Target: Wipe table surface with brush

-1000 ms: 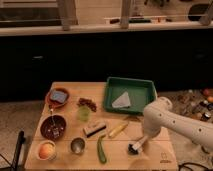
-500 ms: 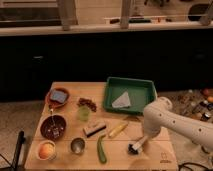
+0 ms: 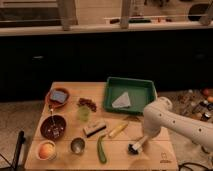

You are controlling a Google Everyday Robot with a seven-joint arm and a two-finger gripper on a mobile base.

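Brush (image 3: 135,147) sits bristle-head down on the table surface (image 3: 120,150) near the front right edge, handle angled up-right into the gripper (image 3: 143,142), prob. so bristles drag flat for wiping. Can't tell how wide the gripper stands or whether it grasps the handle. Green tray (image 3: 145,85) lies behind, cucumber (image 3: 101,149) to the left, both apart from the brush.

Dark cabinet fronts (image 3: 75,60) behind, pale countertop ledge (image 3: 100,29) above, speckled grey floor (image 3: 15,117) left, dim light

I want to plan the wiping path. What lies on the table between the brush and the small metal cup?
In the camera view, only the green vegetable lies between the brush, at the gripper, and the metal cup; the rest is bare table surface.
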